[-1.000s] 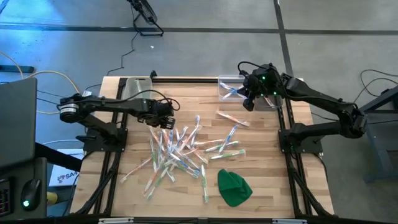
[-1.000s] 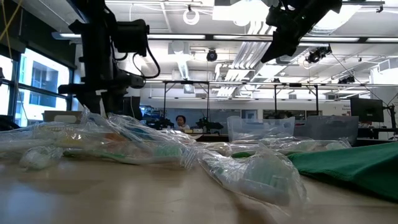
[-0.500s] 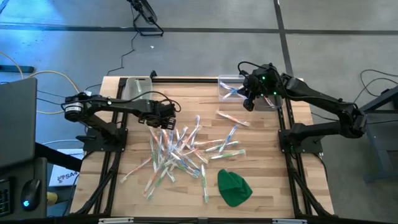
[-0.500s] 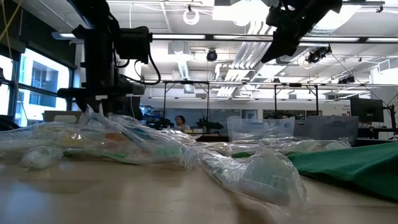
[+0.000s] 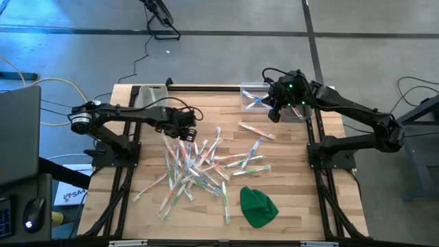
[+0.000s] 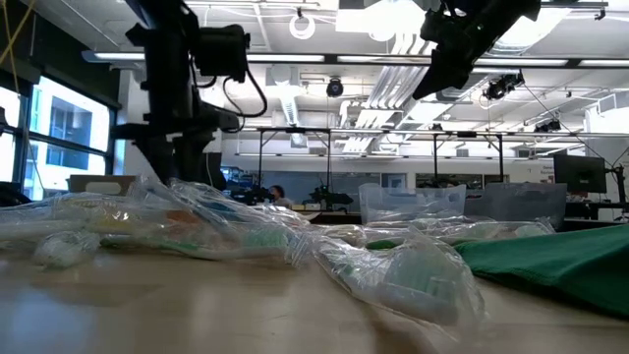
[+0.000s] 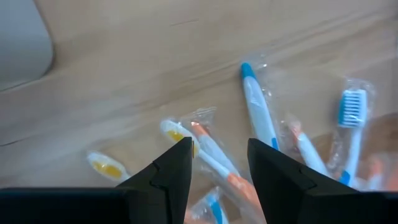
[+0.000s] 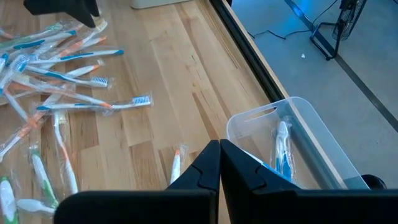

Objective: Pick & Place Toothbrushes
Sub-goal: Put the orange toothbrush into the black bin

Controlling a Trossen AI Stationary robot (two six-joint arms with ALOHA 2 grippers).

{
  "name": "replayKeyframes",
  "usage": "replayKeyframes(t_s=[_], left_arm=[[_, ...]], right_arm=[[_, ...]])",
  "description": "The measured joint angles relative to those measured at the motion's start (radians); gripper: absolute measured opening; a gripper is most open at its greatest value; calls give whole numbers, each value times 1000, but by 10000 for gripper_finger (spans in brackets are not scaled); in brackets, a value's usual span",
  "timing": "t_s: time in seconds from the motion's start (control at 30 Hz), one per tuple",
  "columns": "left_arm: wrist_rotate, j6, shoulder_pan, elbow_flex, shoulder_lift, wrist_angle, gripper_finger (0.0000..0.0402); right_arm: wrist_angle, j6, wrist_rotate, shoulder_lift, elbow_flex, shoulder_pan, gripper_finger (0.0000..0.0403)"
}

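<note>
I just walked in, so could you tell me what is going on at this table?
The left gripper hangs open over the edge of the toothbrush pile, holding nothing yet. The right gripper waits shut beside a clear bin that already holds toothbrushes. A green cloth lies near the pile.

The left gripper (image 5: 186,128), a dark two-finger claw on the left arm, has slid along the pale wooden bench (image 5: 288,158) away from its left edge and slightly toward the far edge. It now hangs over the far-left end of the heap of clear-wrapped toothbrushes (image 5: 199,167). In the low view it has shifted rightward (image 6: 187,157).
</note>
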Motion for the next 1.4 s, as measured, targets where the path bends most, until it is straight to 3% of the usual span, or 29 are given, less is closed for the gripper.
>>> replayKeyframes(t_s=[0.2,0.4,0.8,1.4], left_arm=[[-1,-20,0,47,0,-87,152],[-22,-147,-1,27,0,-169,152],[-34,-176,-1,-29,0,-35,152],[-49,-175,-1,-30,0,-32,152]], right_arm=[[0,0,0,0,0,0,3],[-6,0,0,0,0,0,3],[-6,0,0,0,0,0,3],[-7,0,0,0,0,0,3]])
